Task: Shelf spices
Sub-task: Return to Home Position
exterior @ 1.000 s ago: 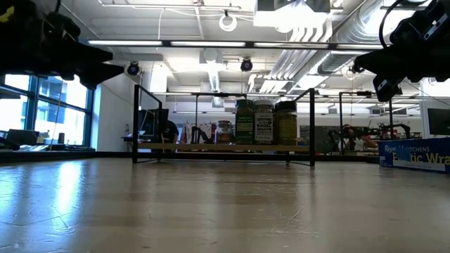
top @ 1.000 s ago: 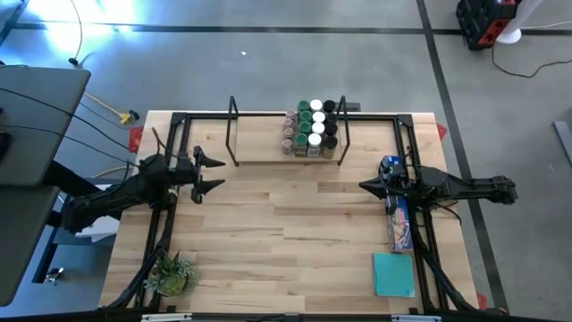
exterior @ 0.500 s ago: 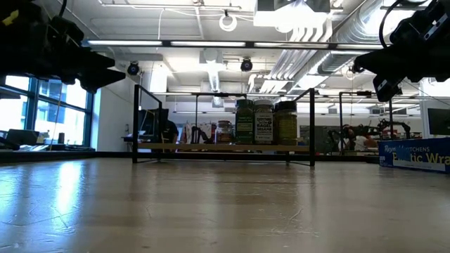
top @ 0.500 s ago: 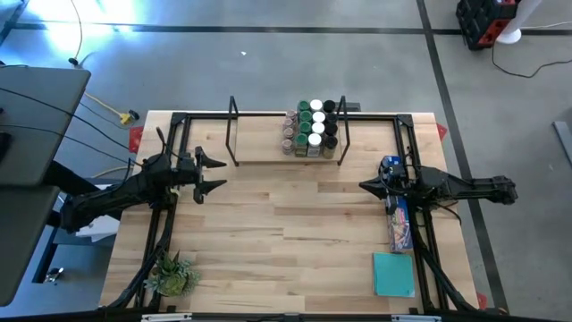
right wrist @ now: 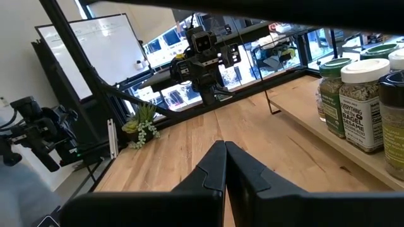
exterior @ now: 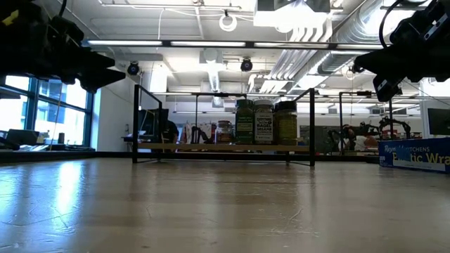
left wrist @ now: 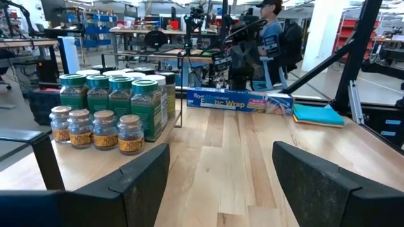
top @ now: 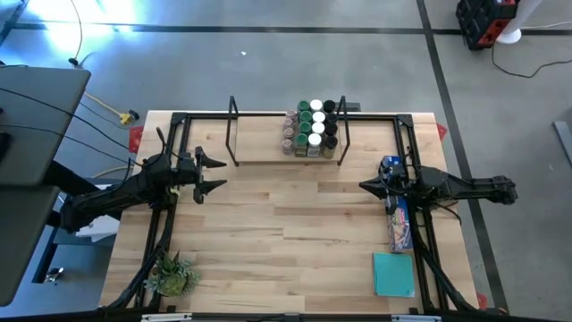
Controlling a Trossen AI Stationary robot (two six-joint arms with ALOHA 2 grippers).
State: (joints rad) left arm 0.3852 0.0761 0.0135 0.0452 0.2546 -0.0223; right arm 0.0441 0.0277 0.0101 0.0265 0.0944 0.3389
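With spices (top: 314,131) ranked on the shelf (top: 264,156) at twelve o'clock, left gripper (top: 219,174), splayed, at nine and right gripper (top: 362,186), pinched, at three apparently idle, work done.

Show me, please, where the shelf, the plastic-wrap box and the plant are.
shelf (top: 264,145), high view, bare part of its plank.
plastic-wrap box (top: 399,228), high view, middle of its top face.
plant (top: 172,274), high view, its leaves.
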